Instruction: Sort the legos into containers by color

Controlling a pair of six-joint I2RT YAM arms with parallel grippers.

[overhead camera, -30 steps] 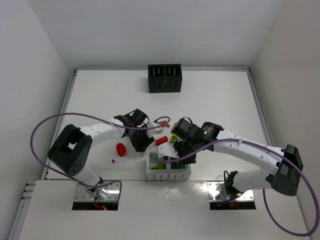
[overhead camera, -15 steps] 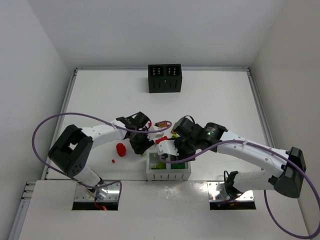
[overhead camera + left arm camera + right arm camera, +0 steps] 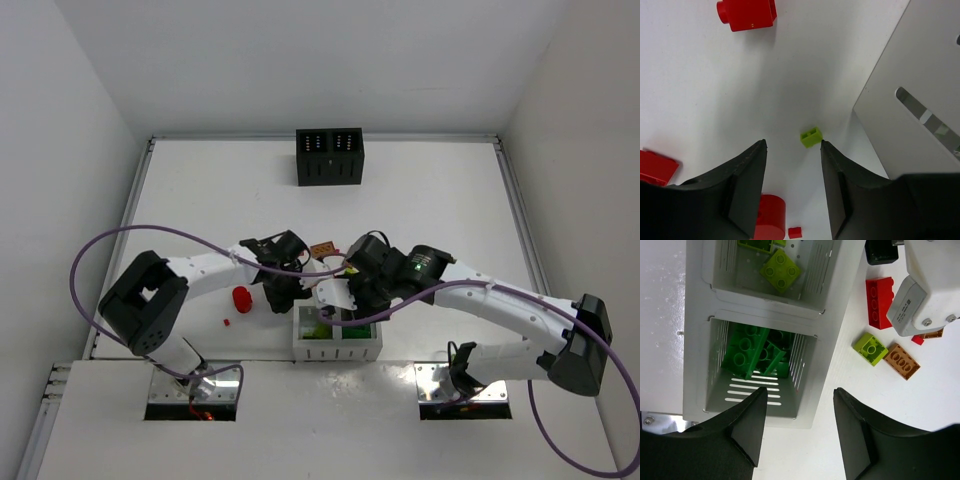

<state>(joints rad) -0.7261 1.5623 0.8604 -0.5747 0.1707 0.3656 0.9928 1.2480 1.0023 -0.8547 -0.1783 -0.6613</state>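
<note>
White tabletop [image 3: 430, 200] carries both containers. The black box [image 3: 329, 157] stands far back, well apart from the work. The white box [image 3: 338, 354] sits at the near edge between the arms. The right wrist view shows its two compartments correctly sorted so far: lime pieces [image 3: 781, 270] in one, dark green pieces [image 3: 752, 357] in the other.

Right gripper [image 3: 799, 392]: jaws apart, nothing held, hanging over the outer wall of the dark green compartment. Left gripper [image 3: 792, 145]: jaws apart, nothing held, pointing down at the table just beside the white box's side wall.

Loose legos lie beside the white box: a red brick [image 3: 879, 301], an orange-brown brick [image 3: 901, 360], a larger lime brick [image 3: 870, 348], a red round piece [image 3: 241, 298] and a small lime brick [image 3: 811, 136]. The small lime brick lies just ahead of the left fingertips, near the box wall.

Assessment: the step in hand appears to be the left gripper's pick of the small lime brick. Centre the jaws over it before descending, keep the box-side finger clear of the wall, and close across its flat sides. The two wrists sit close together, so the right arm should give room before any drop into the lime compartment.
</note>
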